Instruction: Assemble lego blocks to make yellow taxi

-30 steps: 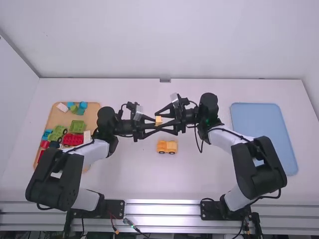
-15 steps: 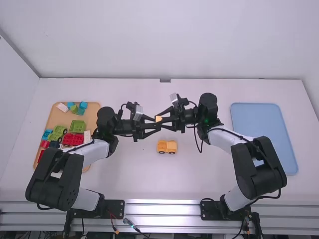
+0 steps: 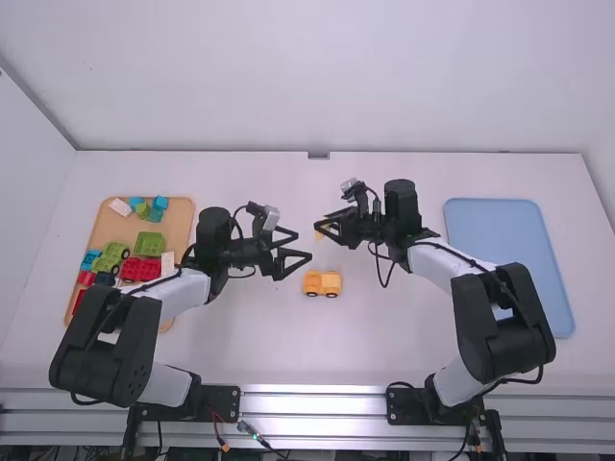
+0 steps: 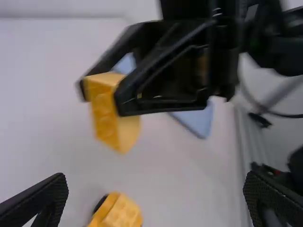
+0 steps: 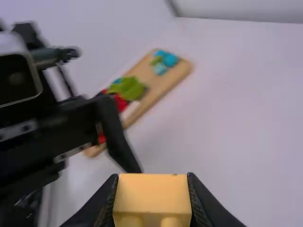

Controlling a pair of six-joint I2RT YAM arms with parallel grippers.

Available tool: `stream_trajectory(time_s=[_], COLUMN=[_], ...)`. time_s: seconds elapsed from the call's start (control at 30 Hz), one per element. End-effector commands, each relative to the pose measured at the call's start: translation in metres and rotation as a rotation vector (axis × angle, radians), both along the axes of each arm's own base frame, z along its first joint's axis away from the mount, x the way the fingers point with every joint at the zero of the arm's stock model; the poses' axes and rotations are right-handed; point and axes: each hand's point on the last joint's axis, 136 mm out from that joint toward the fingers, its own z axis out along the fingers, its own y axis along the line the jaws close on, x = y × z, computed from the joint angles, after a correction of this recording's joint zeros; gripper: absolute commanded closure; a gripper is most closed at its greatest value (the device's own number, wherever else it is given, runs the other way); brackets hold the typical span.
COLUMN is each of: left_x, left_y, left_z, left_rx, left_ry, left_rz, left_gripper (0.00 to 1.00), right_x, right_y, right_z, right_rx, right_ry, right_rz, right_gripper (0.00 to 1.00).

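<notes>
Table (image 3: 259, 360) is white and wide before me, and at its near side stand both robot arms, the left arm (image 3: 106, 341) and the right arm (image 3: 504, 317), turned inward to each other. Beyond the right arm, on the right side, lies a blue tray (image 3: 514, 250); at far left there is a tan tray (image 3: 110, 230) with coloured blocks (image 3: 141, 270).

Near the middle, the two grippers face each other, but they are apart. The left gripper (image 3: 304, 246) is released, with its two fingers spread and nothing between them. The right gripper (image 3: 319, 229) is clenched on the yellow block.

The yellow wheeled car (image 3: 330, 282) rests on the table, on its wheels. Its long axis goes from left to right, across the front of the arms. From the right gripper it lies toward the arm bases, almost straight, and lower. I judge that this is the relation which matters: the coming move should bring the block back toward the bases and down, in line with the car's length.

The yellow block (image 5: 151, 194), smaller than the car, is above the table, not joined to it. Two round knobs (image 5: 130, 221) show on it; if they meet the car turned or shifted, I think it may sit crooked.
</notes>
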Motion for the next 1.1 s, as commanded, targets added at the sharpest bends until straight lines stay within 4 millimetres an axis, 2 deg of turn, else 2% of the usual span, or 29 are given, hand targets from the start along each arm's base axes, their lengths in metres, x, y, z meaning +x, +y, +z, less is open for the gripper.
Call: stream_trajectory(time_s=[0.0, 0.1, 0.2, 0.27, 0.33, 0.43, 0.47, 0.5, 0.53, 0.57, 0.63, 0.67, 0.73, 0.87, 0.9, 1.07], left_x=[0.022, 0.034, 0.037, 0.044, 0.051, 0.046, 0.044, 0.043, 0.042, 0.041, 0.038, 0.037, 0.032, 0.027, 0.023, 0.014], left_y=[0.013, 0.030, 0.045, 0.066, 0.102, 0.138, 0.157, 0.164, 0.176, 0.200, 0.234, 0.243, 0.262, 0.283, 0.294, 0.315], left_z=[-0.017, -0.034, -0.039, -0.041, -0.043, -0.038, -0.034, -0.032, -0.030, -0.027, -0.023, -0.021, -0.019, -0.019, -0.021, -0.026], left_rx=[0.121, 0.218, 0.283, 0.331, 0.392, 0.475, 0.512, 0.521, 0.534, 0.557, 0.579, 0.580, 0.570, 0.543, 0.538, 0.519], left_ry=[-0.035, 0.019, 0.055, 0.128, 0.312, 0.460, 0.524, 0.553, 0.591, 0.652, 0.720, 0.737, 0.774, 0.802, 0.819, 0.852], left_rz=[0.130, 0.228, 0.245, 0.306, 0.441, 0.537, 0.596, 0.629, 0.683, 0.796, 0.953, 0.993, 1.057, 1.111, 1.141, 1.198], left_gripper=[0.01, 0.01, 0.01, 0.01, 0.01, 0.01, 0.01, 0.01, 0.01, 0.01, 0.01, 0.01, 0.01, 0.01, 0.01, 0.01], right_x=[0.027, 0.025, 0.015, 0.008, 0.000, -0.008, -0.014, -0.016, -0.019, -0.025, -0.033, -0.036, -0.043, -0.055, -0.060, -0.068], right_y=[-0.003, -0.007, -0.007, -0.006, -0.002, 0.009, 0.015, 0.017, 0.020, 0.025, 0.034, 0.037, 0.048, 0.069, 0.081, 0.101], right_z=[0.008, -0.002, -0.005, -0.005, -0.003, 0.001, 0.001, 0.001, 0.000, -0.004, -0.013, -0.016, -0.026, -0.041, -0.049, -0.076], right_rx=[-0.135, -0.292, -0.455, -0.551, -0.650, -0.701, -0.724, -0.733, -0.745, -0.772, -0.823, -0.840, -0.884, -0.925, -0.942, -1.022], right_ry=[-0.152, -0.122, -0.117, -0.127, -0.158, -0.203, -0.229, -0.236, -0.242, -0.255, -0.272, -0.276, -0.279, -0.281, -0.275, -0.282], right_rz=[-0.075, -0.062, -0.012, 0.019, 0.056, 0.102, 0.138, 0.151, 0.167, 0.207, 0.284, 0.312, 0.391, 0.522, 0.582, 0.707], right_gripper=[0.91, 0.91, 0.94, 0.98, 1.00, 1.00, 1.00, 1.00, 1.00, 1.00, 1.00, 1.00, 1.00, 1.00, 1.00, 1.00])
